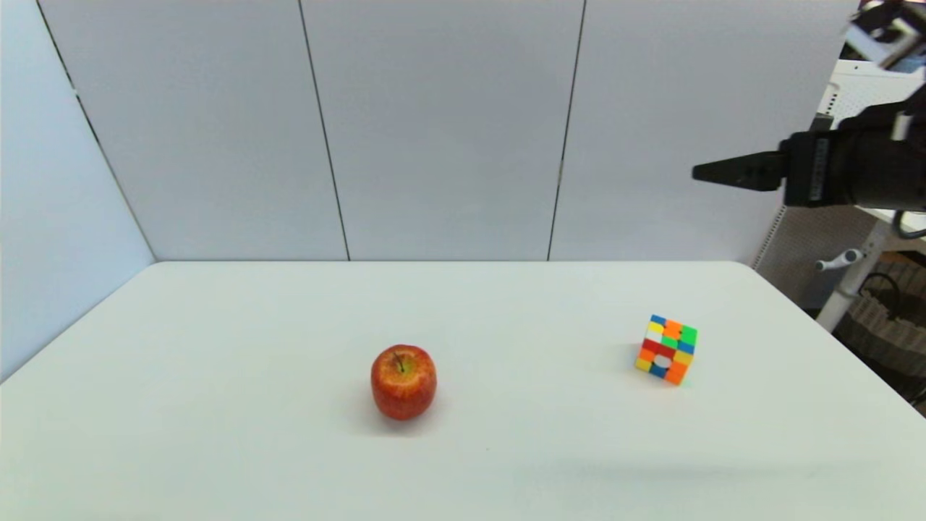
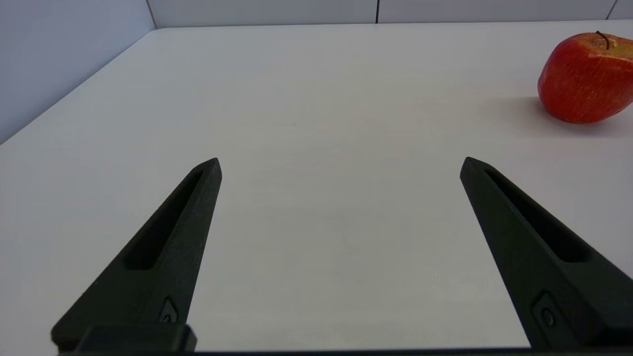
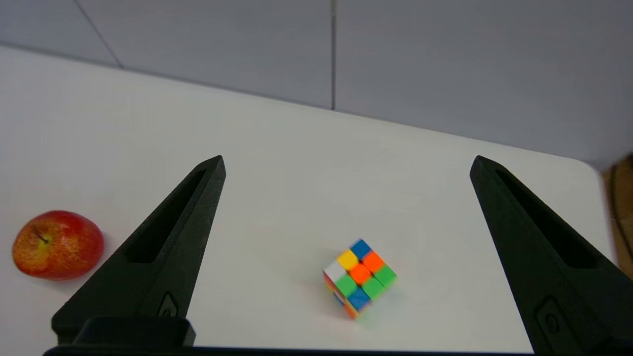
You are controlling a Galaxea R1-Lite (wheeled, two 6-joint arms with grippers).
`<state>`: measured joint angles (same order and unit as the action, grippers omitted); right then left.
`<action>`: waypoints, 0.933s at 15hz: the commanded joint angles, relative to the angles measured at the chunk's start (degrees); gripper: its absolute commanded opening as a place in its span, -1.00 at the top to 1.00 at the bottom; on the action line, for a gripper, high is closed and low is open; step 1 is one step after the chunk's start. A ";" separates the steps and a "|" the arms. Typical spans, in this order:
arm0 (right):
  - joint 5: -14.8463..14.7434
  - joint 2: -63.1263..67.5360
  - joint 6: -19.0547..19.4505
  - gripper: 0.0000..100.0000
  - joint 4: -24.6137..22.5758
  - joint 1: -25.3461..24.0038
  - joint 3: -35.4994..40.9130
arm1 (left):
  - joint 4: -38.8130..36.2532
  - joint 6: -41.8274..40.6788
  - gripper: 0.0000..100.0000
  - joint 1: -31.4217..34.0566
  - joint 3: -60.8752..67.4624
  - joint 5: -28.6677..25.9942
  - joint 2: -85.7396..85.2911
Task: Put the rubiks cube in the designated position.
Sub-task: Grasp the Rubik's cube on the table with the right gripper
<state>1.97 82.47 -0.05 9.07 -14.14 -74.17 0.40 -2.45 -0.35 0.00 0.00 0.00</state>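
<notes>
White table (image 1: 217, 434), grey panel walls behind, nothing marked on the surface, so the designated position has no outline I can point at.

Left to right:

- Left gripper (image 2: 340, 163): parked low over the table's left side, out of the head view. Fingers spread wide, nothing between them, just bare tabletop. Idle, not part of this pick by my read.
- Apple (image 1: 404, 381): upright near centre, stem up. Distractor; well apart from the cube, so no crowding on the approach.
- Rubiks cube (image 1: 667, 349): sits on the table's right side, free-standing, turned so a corner faces me. That rotation matters: I'd guess I need to yaw the wrist to land the fingers on flat faces, not edges.
- Right gripper (image 3: 347, 163): high above the table at the right, arm reaching in from the edge, fingers levelled out in the head view. Jaws spread wide, empty. Wrist view has the cube framed between my fingers but far below: not touching.

Judgement: pre-grasp stage, descent not yet made, task barely begun.
</notes>
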 commanded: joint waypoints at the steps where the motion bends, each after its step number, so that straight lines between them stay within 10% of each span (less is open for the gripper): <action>1: 3.12 16.67 3.92 -1.00 0.86 -0.89 -4.14 | -0.05 -0.01 -1.00 0.00 0.00 0.00 0.00; 5: -5.31 20.54 -2.41 -1.00 12.73 -1.59 -6.16 | -0.05 -0.01 -1.00 0.00 0.00 0.00 0.00; 14: -5.75 29.41 -33.87 -1.00 38.04 -4.76 -22.25 | 0.04 -0.01 -1.00 0.00 0.00 0.00 0.00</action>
<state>-3.77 108.51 -28.55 44.84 -18.69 -92.64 0.41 -2.45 -0.35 0.00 0.00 0.00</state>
